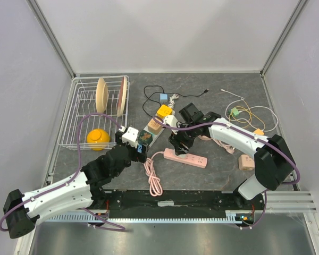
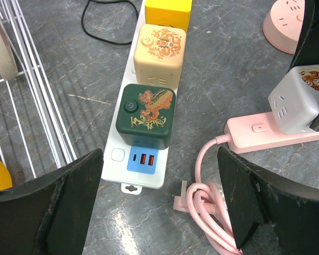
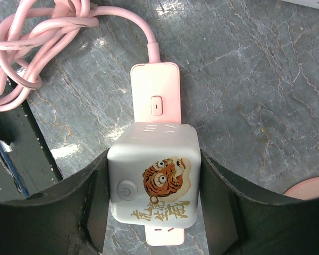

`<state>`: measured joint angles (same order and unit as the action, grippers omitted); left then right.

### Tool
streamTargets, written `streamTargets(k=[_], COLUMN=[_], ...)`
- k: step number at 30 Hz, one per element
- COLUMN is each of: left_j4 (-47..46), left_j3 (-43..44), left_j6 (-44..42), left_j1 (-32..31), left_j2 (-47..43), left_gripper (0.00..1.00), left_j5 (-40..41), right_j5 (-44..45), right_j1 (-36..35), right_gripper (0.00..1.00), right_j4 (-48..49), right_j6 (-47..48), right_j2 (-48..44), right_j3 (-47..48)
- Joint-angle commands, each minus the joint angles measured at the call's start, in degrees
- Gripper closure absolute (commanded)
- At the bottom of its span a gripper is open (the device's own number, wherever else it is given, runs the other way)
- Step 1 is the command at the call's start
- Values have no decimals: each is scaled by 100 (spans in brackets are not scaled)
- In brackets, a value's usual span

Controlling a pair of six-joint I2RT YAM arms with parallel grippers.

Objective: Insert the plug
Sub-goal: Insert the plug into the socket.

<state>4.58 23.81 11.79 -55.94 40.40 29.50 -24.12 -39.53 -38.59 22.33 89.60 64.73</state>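
Okay, on the grey table (image 1: 223,101), the pink power strip (image 1: 194,159) lies near the arms, its cord coiled off to one end. My right gripper (image 3: 154,212) is down over it, clamped on both sides of the white tiger cube plug (image 3: 154,180). The cube sits squarely over the strip just beyond the rocker switch (image 3: 156,105).

From the left wrist view its base looks to be on or just above the strip face. I can't see the prongs, so I can't tell whether it's seated.

By my read we're late in the job: the plug is gripped, carried and lined up. What's left is a firm push straight down, then letting go.

My left gripper (image 2: 159,175) hangs spread wide and empty above the white power strip (image 2: 114,169), near the green cube (image 2: 146,117).
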Motion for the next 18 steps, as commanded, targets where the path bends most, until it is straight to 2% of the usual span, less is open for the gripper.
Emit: streamTargets(k=[1, 11, 18], left_j4=[-309, -317, -326], left_j3=[1, 97, 176], left_j6=[42, 201, 411], left_j1=[22, 22, 31], left_j2=[-15, 196, 477], left_gripper=[5, 5, 5], left_j5=[118, -31, -207], right_j5=[-145, -365, -199], right_j1=[-11, -29, -90], right_gripper=[100, 100, 100], right_j4=[97, 185, 273], right_j6=[70, 52, 70], right_j2=[-171, -206, -154], right_j3=[-92, -233, -277])
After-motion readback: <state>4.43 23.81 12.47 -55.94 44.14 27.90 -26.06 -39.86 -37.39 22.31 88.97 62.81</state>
